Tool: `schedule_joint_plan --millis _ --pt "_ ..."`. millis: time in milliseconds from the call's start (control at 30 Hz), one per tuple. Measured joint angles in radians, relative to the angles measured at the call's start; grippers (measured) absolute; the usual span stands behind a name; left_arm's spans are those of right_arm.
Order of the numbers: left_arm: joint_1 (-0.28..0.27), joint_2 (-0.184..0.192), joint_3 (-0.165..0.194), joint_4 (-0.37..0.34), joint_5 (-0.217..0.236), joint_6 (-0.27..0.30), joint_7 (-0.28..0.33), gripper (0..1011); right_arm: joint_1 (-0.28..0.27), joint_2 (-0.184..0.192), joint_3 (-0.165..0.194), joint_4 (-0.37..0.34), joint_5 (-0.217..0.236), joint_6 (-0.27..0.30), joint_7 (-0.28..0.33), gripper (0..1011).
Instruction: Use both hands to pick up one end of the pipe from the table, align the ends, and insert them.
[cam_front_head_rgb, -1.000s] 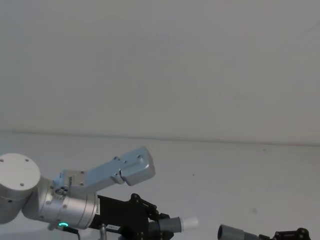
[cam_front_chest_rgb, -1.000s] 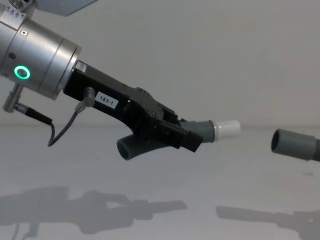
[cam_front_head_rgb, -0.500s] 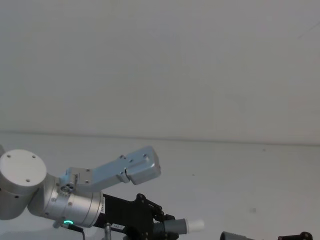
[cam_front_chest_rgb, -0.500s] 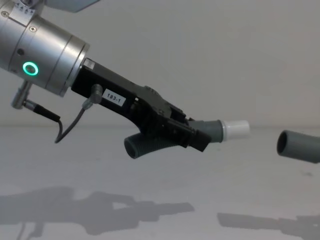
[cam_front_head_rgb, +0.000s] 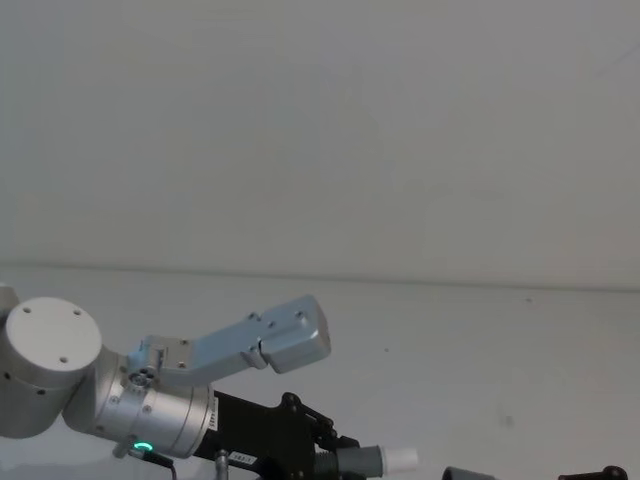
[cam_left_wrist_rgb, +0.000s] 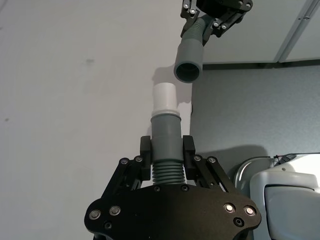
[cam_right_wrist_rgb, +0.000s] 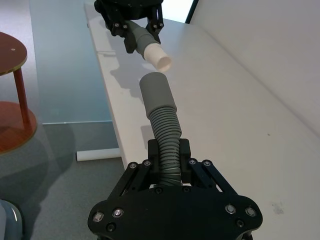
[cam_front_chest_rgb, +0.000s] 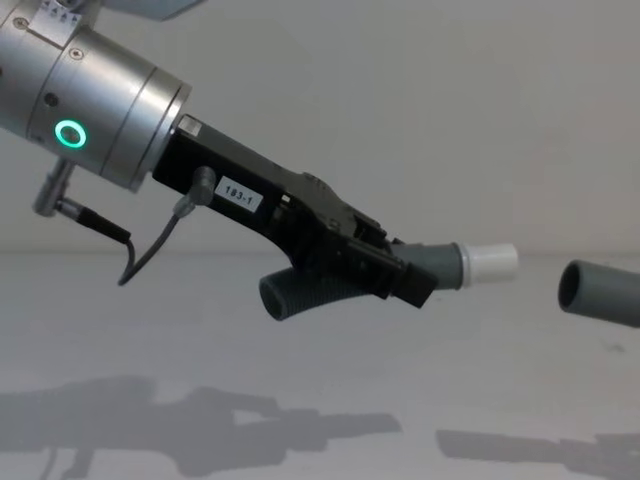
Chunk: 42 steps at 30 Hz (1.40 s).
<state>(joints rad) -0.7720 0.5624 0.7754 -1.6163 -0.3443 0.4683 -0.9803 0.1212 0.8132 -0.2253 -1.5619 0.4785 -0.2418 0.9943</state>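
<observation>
Black angular plastic left gripper (cam_front_chest_rgb: 400, 275), mid-frame above the matte white table (cam_front_chest_rgb: 200, 340), clamps a dark-grey ribbed hose piece (cam_front_chest_rgb: 300, 295). Its white tip (cam_front_chest_rgb: 490, 260) faces, without touching, the hollow grey cuff (cam_front_chest_rgb: 600, 292) at the right edge. The black right gripper (cam_right_wrist_rgb: 169, 152) clamps that cuff's second ribbed hose piece (cam_right_wrist_rgb: 167, 132).

Bright, diffuse light from above washes the white table (cam_front_chest_rgb: 500, 365), casting soft grey shadows along its front.

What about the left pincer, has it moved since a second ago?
Yes. In the chest view, the left pincer has slid rightward along the table's far edge.
</observation>
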Motion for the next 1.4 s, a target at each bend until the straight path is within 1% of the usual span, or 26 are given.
schedule_joint_plan --millis 400,1400 --pt "-0.016 -0.004 0.019 0.007 -0.007 0.004 -0.010 327 0.000 0.002 0.000 0.001 0.003 -0.003 0.005 204" --pt "-0.070 -0.037 0.071 0.053 -0.017 0.002 -0.030 327 0.000 0.003 0.000 0.001 0.005 -0.005 0.007 204"
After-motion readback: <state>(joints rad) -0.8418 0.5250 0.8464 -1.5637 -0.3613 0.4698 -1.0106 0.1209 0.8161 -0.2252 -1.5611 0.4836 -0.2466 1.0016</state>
